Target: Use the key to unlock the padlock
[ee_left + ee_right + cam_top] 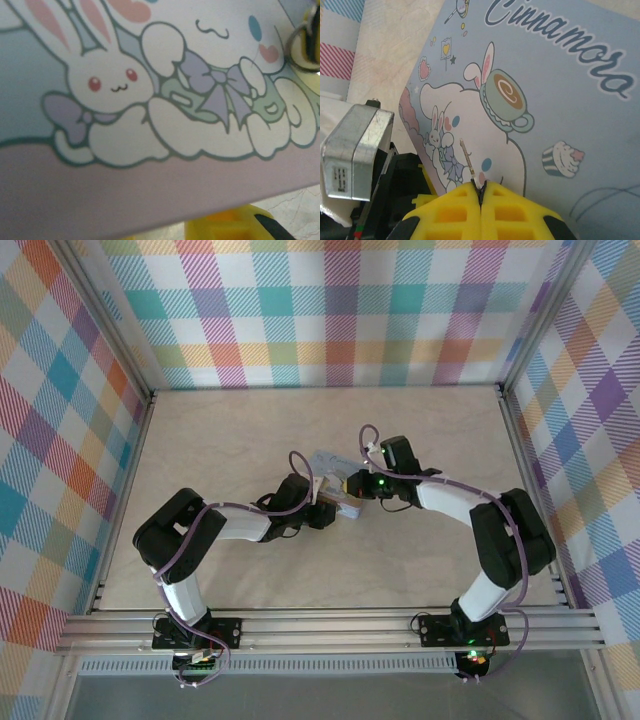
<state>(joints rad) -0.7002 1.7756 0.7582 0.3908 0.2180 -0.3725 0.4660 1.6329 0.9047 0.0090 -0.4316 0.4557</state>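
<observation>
From overhead I see both arms bent inward, meeting mid-table over the pale blue tin (333, 458). The left gripper (322, 508) sits at the tin's near-left edge and the right gripper (353, 484) just beside it on the right, close enough that they almost touch. At this size I can't read either set of jaws, and I can't pick out the key.

On my left wrist feed, the tin's lid (150, 100) is pressed close to the lens and tilted, showing a white rabbit and a bow. One yellow finger (225, 225) pokes out below the tin's lower rim. Whether that hand is gripping the tin or merely lying under it, I cannot tell. A grey metal ring (296, 45) shows at the top right edge against something yellow and black.

On my right wrist feed, the right gripper (481, 189) has its yellow fingers pressed fully together, pinching the key (467, 159). The thin blade sticks up and slightly left from the fingertips, across the tin's cartoon lid (560, 100). A silver labelled block (355, 145) sits at the left.
</observation>
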